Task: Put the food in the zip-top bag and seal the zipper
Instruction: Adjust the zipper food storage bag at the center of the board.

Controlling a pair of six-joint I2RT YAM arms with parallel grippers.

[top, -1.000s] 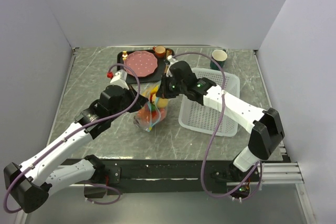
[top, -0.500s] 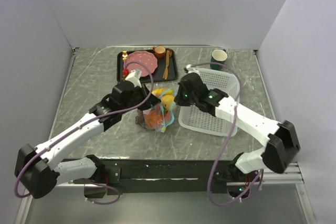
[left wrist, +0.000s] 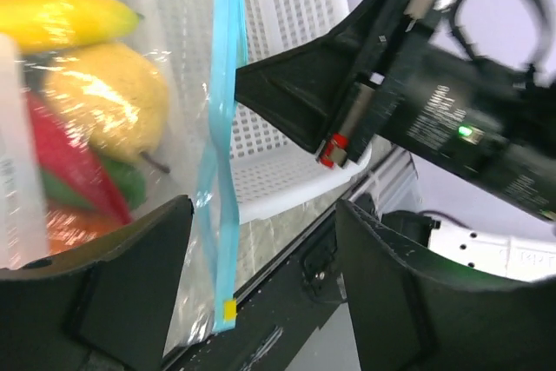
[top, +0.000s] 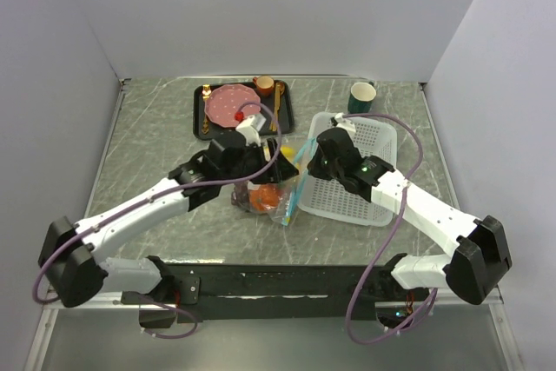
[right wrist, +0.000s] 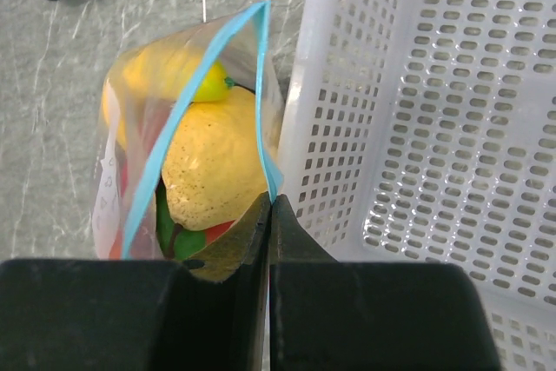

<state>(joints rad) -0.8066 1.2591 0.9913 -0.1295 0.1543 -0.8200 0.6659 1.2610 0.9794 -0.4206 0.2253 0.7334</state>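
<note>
The clear zip-top bag [top: 271, 195] stands on the table against the basket's left wall, with the food inside it: a yellow banana [left wrist: 61, 15], a yellow lemon [right wrist: 213, 162], a red chili [left wrist: 61, 162] and an orange fruit [top: 265, 199]. Its teal-blue zipper [right wrist: 156, 154] runs along the mouth and parts wide there in the right wrist view. My right gripper [right wrist: 270, 202] is shut on the zipper's basket-side strip, partway along it. My left gripper [left wrist: 263, 219] is open; the zipper [left wrist: 217, 215] hangs loose between its fingers, near the left one.
A white mesh basket [top: 365, 182] stands right of the bag. At the back, a black tray [top: 201, 119] holds a pink plate [top: 234, 103], gold cutlery and an orange cup [top: 264, 85]. A green cup [top: 362, 95] stands behind the basket. Walls close in on three sides.
My left gripper has opened and let go of the bag. Both arms and the bag have shifted right and toward the near edge, up against the basket.
</note>
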